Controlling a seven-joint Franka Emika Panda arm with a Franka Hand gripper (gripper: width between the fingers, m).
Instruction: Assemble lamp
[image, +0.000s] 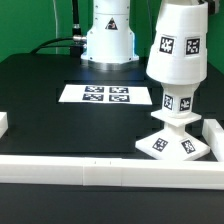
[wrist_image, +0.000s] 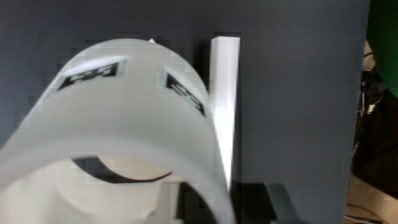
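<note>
- Nearest the exterior camera, white rails (image: 100, 172) are bordering the black table (image: 40, 110); just behind them the base (image: 178, 140) is sitting at the exterior view's right, pressed close to the corner rail (image: 212, 135).
- Upright on the base, the bulb (image: 178, 103) is standing with its neck tags showing, and the shade (image: 176, 45) is being held over it like a cap, tags facing out.
- Judging by the look, all three parts are seeming light, stiff and smooth-walled, so the shade is likely slipping under a loose pinch; taking it across its narrower upper part looks the safest hold, while the base is offering only thin edges.
- Close to the wrist camera, the shade (wrist_image: 125, 120) is filling the view; the gripper is not showing clearly, but its jaws are closed on the shade.
- Farther back, the marker board (image: 95, 94) is lying flat, well apart from the lamp.
</note>
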